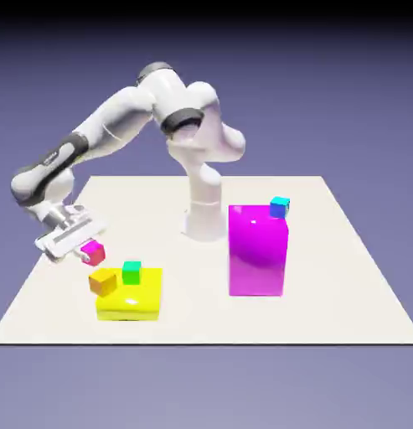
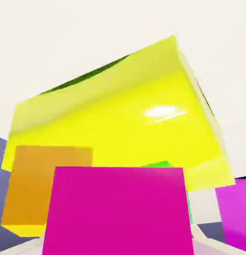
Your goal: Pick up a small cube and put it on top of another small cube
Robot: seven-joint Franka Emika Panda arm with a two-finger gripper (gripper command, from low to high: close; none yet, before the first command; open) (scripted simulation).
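The gripper [image 1: 86, 249] is found closed on the small magenta cube [image 1: 93, 252], which is carried clear of the table [image 1: 343, 276], above and toward the exterior view's left of the yellow slab's [image 1: 142, 303] near corner. In the hand view the small magenta cube [image 2: 117, 209] fills the lower middle and hides the finger tips, so the pads' contact is not seen directly; the grip is judged firm from how squarely the cube sits there.

The relation that governs the coming move: the orange cube [image 1: 102, 281] lies just below the held cube and slightly toward the exterior view's right. It is seen in the hand view ahead and to the left of the held cube. The green cube [image 1: 131, 271] stands farther out from the gripper, beyond the orange one, and is mostly hidden behind the held cube in the hand view. Both rest on the yellow slab, apart from each other.

No container is present. The tall magenta block [image 1: 258, 251] stands well apart from the gripper, with a small cyan cube [image 1: 280, 207] seen at its top far corner; whether that cube rests on it or behind it cannot be told.
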